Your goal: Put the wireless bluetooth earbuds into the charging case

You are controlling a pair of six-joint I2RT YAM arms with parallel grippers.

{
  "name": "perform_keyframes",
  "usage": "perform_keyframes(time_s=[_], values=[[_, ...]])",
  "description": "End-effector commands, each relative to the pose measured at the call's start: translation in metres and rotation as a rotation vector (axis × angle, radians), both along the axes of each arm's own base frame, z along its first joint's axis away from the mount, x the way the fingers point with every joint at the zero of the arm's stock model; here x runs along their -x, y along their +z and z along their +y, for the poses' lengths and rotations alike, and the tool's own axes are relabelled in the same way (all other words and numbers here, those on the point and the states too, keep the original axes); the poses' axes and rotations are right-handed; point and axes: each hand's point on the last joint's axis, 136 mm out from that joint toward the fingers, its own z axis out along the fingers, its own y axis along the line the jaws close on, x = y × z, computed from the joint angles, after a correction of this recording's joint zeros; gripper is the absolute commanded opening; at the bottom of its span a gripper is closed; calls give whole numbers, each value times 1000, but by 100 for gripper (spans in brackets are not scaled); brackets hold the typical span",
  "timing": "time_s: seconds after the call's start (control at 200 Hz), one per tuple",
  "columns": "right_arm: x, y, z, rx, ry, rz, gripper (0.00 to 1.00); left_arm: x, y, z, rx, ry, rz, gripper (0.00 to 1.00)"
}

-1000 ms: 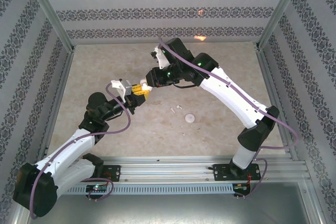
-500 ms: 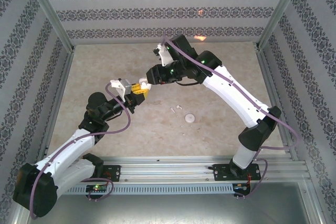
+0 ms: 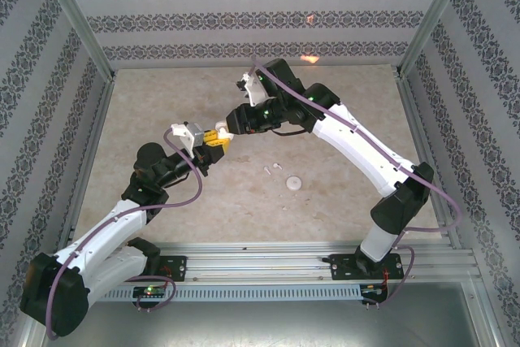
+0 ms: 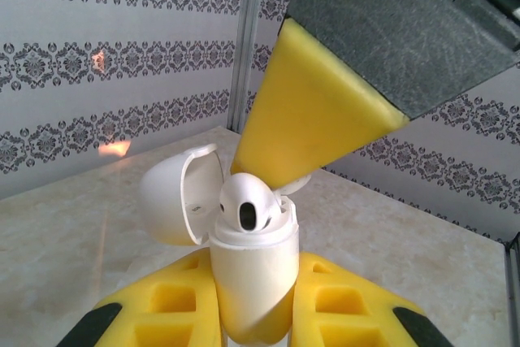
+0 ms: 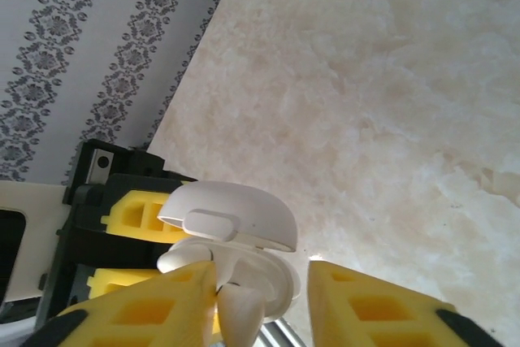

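Probably lab: framed enclosure (image 3: 84, 30) (wallpapered).

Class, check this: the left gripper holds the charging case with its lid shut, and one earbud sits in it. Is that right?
No: the lid stands open, swung back, as the left wrist view shows. The left gripper does hold the charging case, with one earbud seated in it.

Top view looks down; both wrist views closely share charging case (image 4: 252, 282).
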Motion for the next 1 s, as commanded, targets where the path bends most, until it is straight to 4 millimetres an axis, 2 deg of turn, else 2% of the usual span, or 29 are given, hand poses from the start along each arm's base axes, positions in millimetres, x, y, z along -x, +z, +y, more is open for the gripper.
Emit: perform_keyframes(time_s=[0.0, 0.165, 0.475, 0.624, 0.689, 0.769, 0.859, 0.994], values=[[5, 11, -1, -40, 24, -12, 27, 3, 13, 0, 7, -4, -41, 0], [8, 15, -5, -40, 19, -12, 17, 2, 10, 0, 1, 1, -36, 0], [0, 38, -20, -81, -39, -54, 17, 0, 3, 1, -20, 11, -26, 0], [-9, 41, -40, -80, -91, -65, 17, 2, -3, 4, -39, 25, -20, 0], [-16, 30, -54, -63, -133, -51, 18, 4, -5, 6, -44, 29, -15, 0], [-25, 6, -69, -47, -182, -14, 18, 7, -7, 7, -52, 32, -10, 0], [-29, -48, -79, 21, -214, 72, 18, 10, -8, 9, -57, 37, -9, 0], [-18, -132, -63, 77, -172, 218, 18, 14, -9, 13, -57, 49, -5, 0]])
